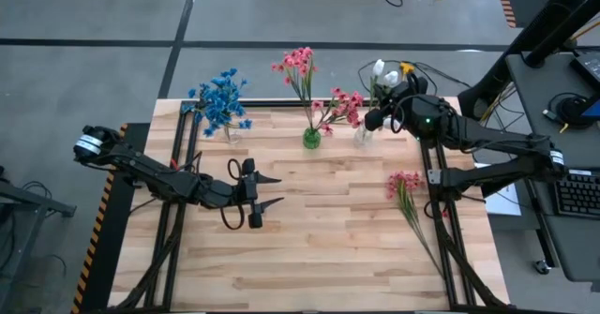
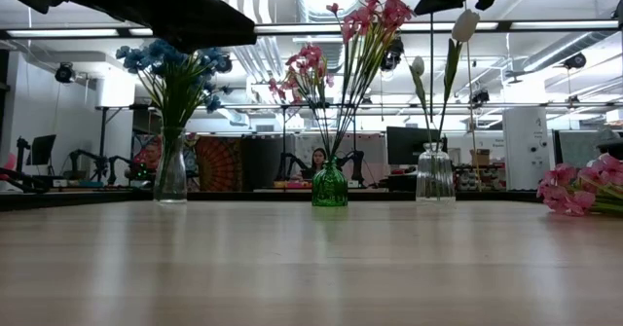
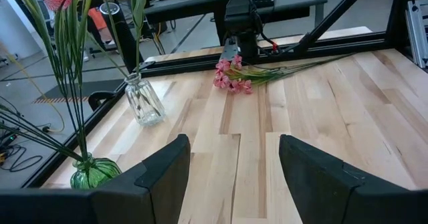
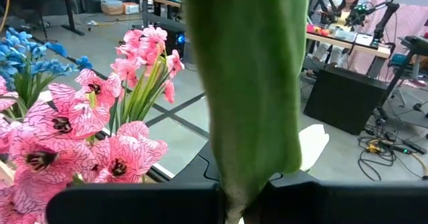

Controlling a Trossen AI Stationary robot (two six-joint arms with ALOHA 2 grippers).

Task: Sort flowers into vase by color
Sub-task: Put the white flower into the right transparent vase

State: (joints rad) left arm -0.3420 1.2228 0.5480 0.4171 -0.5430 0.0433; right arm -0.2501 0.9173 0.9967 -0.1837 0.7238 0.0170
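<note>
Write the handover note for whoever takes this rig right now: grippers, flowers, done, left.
Right gripper: shut on a white flower, held with its stem in the clear vase at the table's back right.
Left gripper: open, empty, waiting over mid-table.
Done: blue flowers in the back-left vase; pink flowers in the green vase; one white flower already in the clear vase.
Left: release the held white flower in the clear vase; one pink bunch lies on the table at right, not yet in a vase.
</note>
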